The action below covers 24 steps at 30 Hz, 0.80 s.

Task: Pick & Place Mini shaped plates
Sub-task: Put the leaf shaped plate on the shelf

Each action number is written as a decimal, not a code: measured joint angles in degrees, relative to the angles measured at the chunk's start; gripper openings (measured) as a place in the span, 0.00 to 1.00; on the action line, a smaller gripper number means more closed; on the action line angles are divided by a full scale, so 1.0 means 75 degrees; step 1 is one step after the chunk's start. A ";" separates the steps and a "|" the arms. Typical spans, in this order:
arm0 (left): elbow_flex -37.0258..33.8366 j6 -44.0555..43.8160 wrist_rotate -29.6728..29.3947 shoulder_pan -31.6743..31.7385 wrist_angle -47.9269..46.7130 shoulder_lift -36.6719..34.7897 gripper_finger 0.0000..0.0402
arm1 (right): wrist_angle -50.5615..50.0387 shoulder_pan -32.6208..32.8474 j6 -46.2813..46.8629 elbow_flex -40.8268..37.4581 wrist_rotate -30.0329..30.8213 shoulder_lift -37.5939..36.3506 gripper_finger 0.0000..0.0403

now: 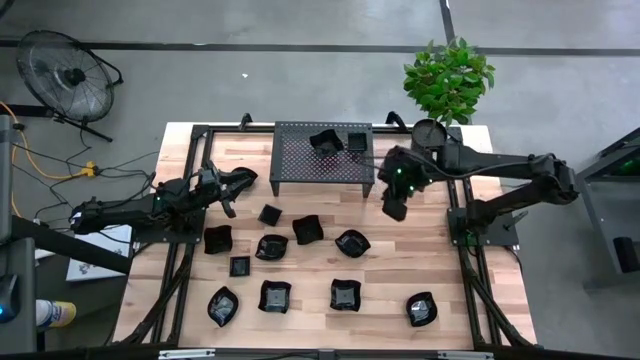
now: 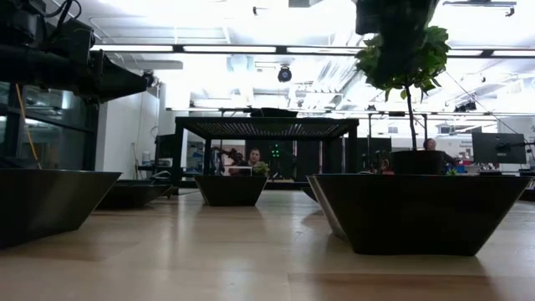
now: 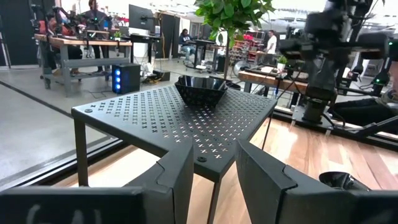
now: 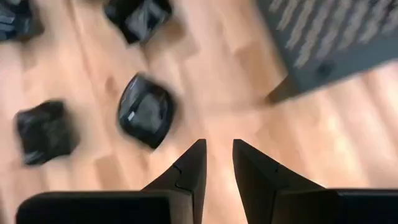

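Several small glossy black plates lie on the wooden table, among them a round one (image 1: 351,242), a square one (image 1: 270,213) and one near the right front (image 1: 421,309). Two more plates (image 1: 326,141) (image 1: 356,141) rest on top of the black perforated rack (image 1: 318,165). My left gripper (image 1: 240,190) hovers open beside the rack's left end; its wrist view shows a plate (image 3: 200,90) on the rack (image 3: 180,121). My right gripper (image 1: 393,208) hangs open off the rack's right end, pointing down at bare wood, with a plate (image 4: 146,112) a little way from its tips (image 4: 217,155).
A potted plant (image 1: 448,80) stands at the table's far right corner, behind the right arm. Black frame rails (image 1: 462,240) run along both table sides. The low view shows plates close up (image 2: 418,209) (image 2: 230,188). Bare wood lies between the rack and the plates.
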 joint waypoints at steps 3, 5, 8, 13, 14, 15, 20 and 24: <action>-0.0003 -0.0003 0.0000 0.0002 0.0000 0.0000 0.29 | -0.0337 0.0401 0.0535 -0.0006 -0.0132 0.0003 0.18; 0.0000 -0.0001 0.0000 0.0000 0.0000 -0.0001 0.29 | -0.0443 0.0686 0.0768 -0.0006 -0.0212 0.0003 0.18; 0.0000 -0.0003 0.0000 0.0002 0.0000 0.0000 0.29 | -0.0487 0.1197 0.1157 -0.0008 -0.0221 0.0003 0.18; -0.0001 -0.0001 0.0000 0.0003 0.0000 -0.0003 0.29 | -0.0485 0.2105 0.2472 -0.0008 0.0198 0.0003 0.18; -0.0001 0.0000 0.0000 0.0002 0.0000 -0.0001 0.29 | -0.0485 0.2289 0.2803 -0.0008 0.0335 0.0003 0.18; 0.0000 -0.0001 0.0000 0.0003 0.0000 -0.0002 0.29 | -0.0483 0.2483 0.3148 -0.0008 0.0472 0.0003 0.18; 0.0000 -0.0003 0.0000 0.0000 0.0000 -0.0003 0.29 | -0.0479 0.3459 0.4770 -0.0008 0.0947 0.0003 0.18; 0.0000 -0.0002 0.0000 0.0002 0.0000 0.0000 0.29 | -0.0479 0.4239 0.6271 -0.0008 0.1291 0.0016 0.18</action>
